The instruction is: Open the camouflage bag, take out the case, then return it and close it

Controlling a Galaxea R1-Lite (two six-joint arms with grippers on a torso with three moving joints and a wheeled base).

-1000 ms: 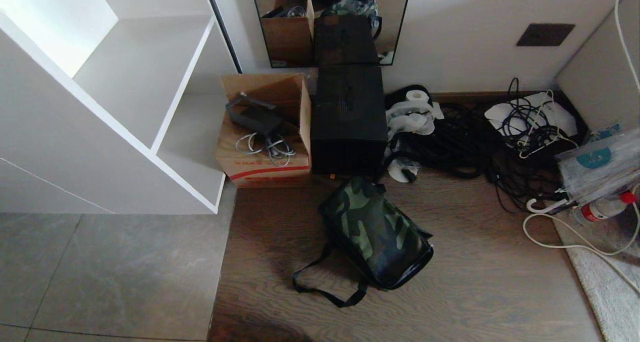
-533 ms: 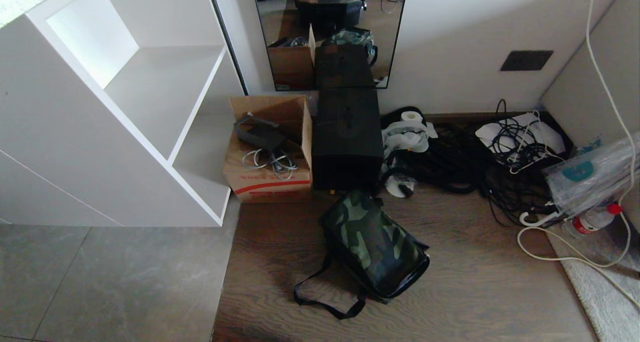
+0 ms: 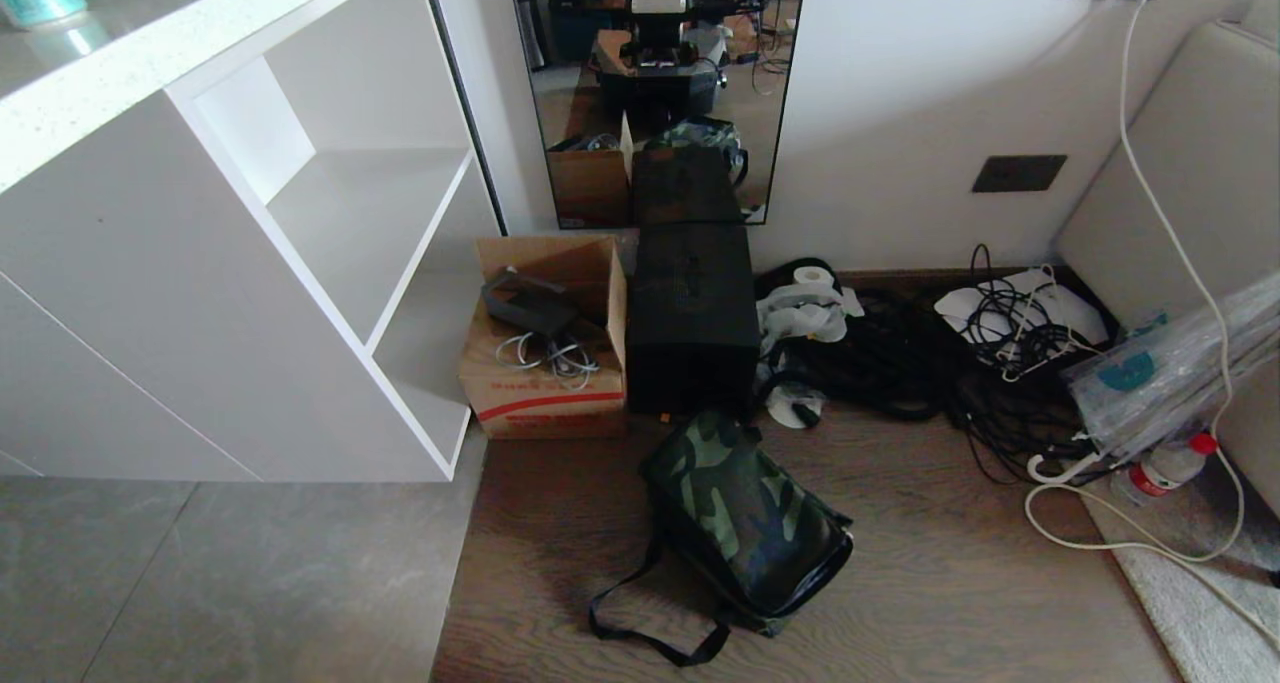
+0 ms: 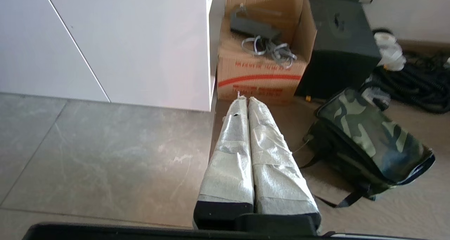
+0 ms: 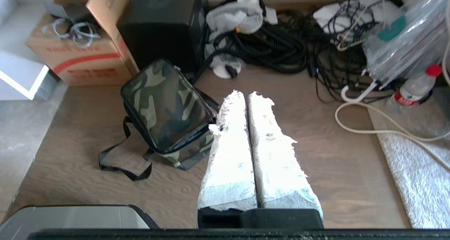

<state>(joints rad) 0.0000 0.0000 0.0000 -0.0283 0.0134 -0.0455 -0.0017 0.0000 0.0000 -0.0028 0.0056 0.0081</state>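
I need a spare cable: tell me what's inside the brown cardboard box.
The cardboard box holds a dark flat device and a loose coil of grey cable. Anything beneath them is covered.

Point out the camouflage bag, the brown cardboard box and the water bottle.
camouflage bag [image 3: 745, 508]: head view, on its camouflage top panel.
cardboard box [image 3: 545, 408]: head view, on its printed front wall.
water bottle [image 5: 409, 90]: right wrist view, on its clear body by the red label.

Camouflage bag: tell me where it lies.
Head view: the camouflage bag lies closed on the wood floor, lower centre, just before the tall black box, right of the cardboard box.
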